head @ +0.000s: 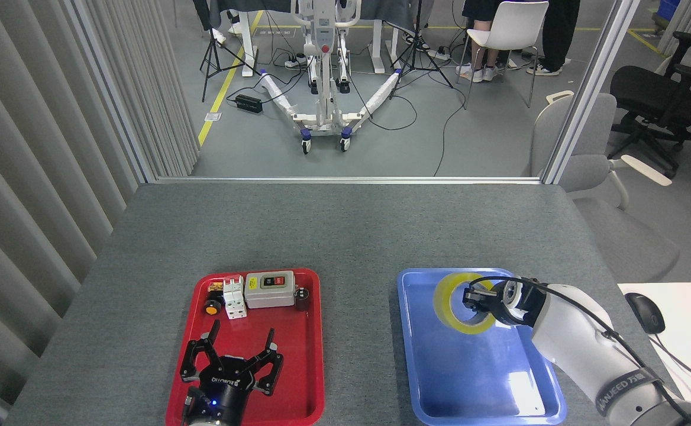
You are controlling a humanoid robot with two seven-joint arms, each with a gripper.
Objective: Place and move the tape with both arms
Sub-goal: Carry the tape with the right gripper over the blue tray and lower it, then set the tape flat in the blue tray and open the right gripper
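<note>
Though translucent yellow, tape [453, 303] whitish-cored.

A wide roll of translucent yellow tape [461, 303] with a whitish core is being held tilted on edge over the far part of the blue tray [440, 378]. It is being gripped through its open centre by the right gripper [477, 297], whose fingers are being pressed against the roll's right side.
</note>
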